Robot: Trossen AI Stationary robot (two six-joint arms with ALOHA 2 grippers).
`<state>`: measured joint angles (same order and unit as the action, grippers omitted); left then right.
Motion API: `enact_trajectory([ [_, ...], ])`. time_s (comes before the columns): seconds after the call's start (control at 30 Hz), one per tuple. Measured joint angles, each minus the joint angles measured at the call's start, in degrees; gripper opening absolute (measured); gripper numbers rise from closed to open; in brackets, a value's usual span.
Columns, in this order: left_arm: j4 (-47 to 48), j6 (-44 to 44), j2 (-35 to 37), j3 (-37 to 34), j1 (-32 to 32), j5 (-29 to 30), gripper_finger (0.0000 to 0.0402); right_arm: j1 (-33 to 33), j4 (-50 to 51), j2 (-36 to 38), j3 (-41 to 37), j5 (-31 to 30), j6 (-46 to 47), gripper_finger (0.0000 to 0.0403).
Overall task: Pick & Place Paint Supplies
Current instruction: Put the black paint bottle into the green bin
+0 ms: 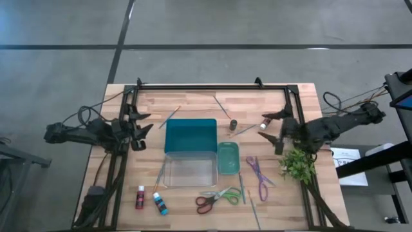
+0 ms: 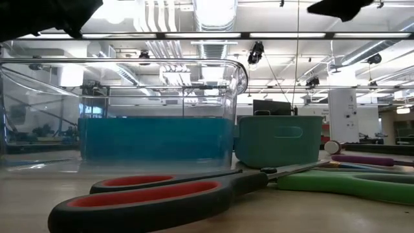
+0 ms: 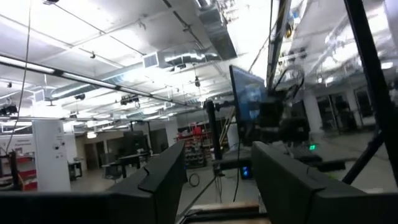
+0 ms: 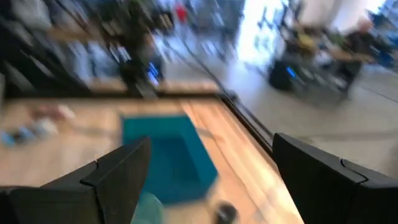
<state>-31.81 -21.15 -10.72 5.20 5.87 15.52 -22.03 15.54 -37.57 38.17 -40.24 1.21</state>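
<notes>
Nothing looks put away yet. The red bottle [image 1: 140, 197] and the blue bottle [image 1: 159, 203] lie together near the table's front edge, left of the red-and-green scissors [image 1: 217, 198]. The purple scissors [image 1: 257, 176] lie to the right, brushes [image 1: 243, 188] scattered around them. A dark bottle [image 1: 234, 124] and another bottle [image 1: 264, 122] sit toward the back, beyond the small teal bin [image 1: 228, 158]. The clear tub [image 1: 188, 173] appears empty, as does the big teal box [image 1: 190, 136]. The right gripper [image 1: 273, 126] hovers over the far bottles, its fingers spread wide and empty. The left gripper [image 1: 139, 127] waits at the table's left side, fingers partly apart, holding nothing. By my reckoning, all the supplies remain to be moved.
</notes>
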Motion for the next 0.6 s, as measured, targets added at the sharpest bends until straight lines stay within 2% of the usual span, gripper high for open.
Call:
enact_trajectory([
  [0.1, -0.02, -3.37, -0.02, 0.15, 0.0, 1.25, 0.0192, 0.44, 7.71, -9.11, 7.32, -0.77, 0.93, 0.0333],
  [0.2, -1.47, -4.81, -0.04, 2.05, 0.0, 6.08, 0.0192, 2.33, 14.71, -17.09, 14.2, -0.36, 1.09, 0.0333],
  [0.27, -0.56, -3.62, 0.02, 4.15, 0.0, 9.96, 0.0192, 4.65, 19.85, -21.69, 18.21, 1.52, 1.33, 0.0333],
  [0.33, 3.92, -2.38, 0.0, 6.16, 0.0, 11.18, 0.0192, 7.84, 23.55, -25.88, 21.39, 5.11, 1.62, 0.0333],
  [0.43, 9.47, -1.07, -0.73, 8.26, 0.0, 8.16, 0.0192, 13.15, 25.97, -30.67, 24.15, 10.71, 0.06, 0.0333],
  [0.6, 10.27, -0.9, -4.49, 9.63, 0.04, 0.39, 0.0192, 20.99, 25.9, -35.51, 25.38, 19.55, -3.08, 0.0333],
])
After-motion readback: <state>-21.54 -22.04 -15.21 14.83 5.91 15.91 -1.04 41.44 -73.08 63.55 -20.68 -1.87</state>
